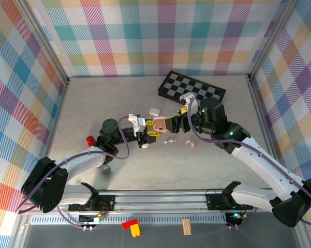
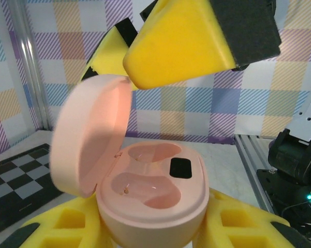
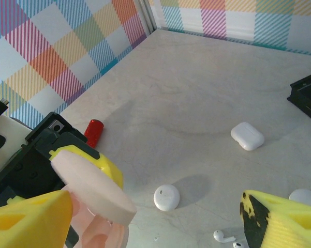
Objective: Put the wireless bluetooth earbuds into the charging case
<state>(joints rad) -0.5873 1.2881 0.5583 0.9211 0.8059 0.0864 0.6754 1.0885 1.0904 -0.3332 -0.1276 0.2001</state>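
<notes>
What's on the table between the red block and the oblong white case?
Nothing: the right wrist view shows bare tabletop between red block and oblong white case.

the case (image 2: 151,207) is pale pink, earbuds (image 3: 223,236) white, board (image 1: 192,89) black-and-white checkered, block (image 3: 94,132) red, walls (image 1: 145,36) pastel plaid.

Pale marbled tabletop (image 1: 108,98). Black-and-white chequered board (image 1: 192,91) lies at far right. A white oblong case (image 3: 247,136) sits near the board. Round white case (image 3: 166,197) mid-table. Small red block (image 3: 94,132) lies left. Loose white earbuds (image 3: 223,236) and pink earbuds (image 1: 191,143) lie centre.
</notes>
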